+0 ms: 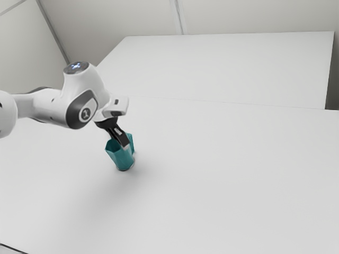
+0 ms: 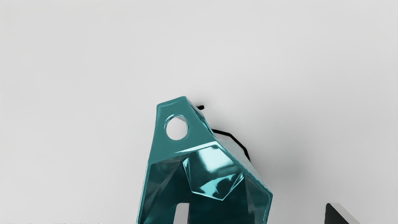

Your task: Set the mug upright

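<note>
The black gripper (image 1: 125,144) points down at the teal faceted mug (image 1: 123,159) in the exterior view. The mug's mouth faces up toward the hand and its narrower base is low, at the table; I cannot tell whether it stands level or leans. In the wrist view the gripper (image 2: 259,214) is open, its fingers wide apart: one fingertip (image 2: 182,214) shows within the mouth of the mug (image 2: 174,149), the other (image 2: 337,214) beyond its outer wall. The handle, with a round hole, juts away from the mouth. The lower wall is partly hidden.
A broad white table (image 1: 228,174) surrounds the mug. Behind it rises a pale panel or surface (image 1: 222,66), with walls beyond. A dark thin edge (image 1: 13,248) crosses the near corner at the exterior view's left.
</note>
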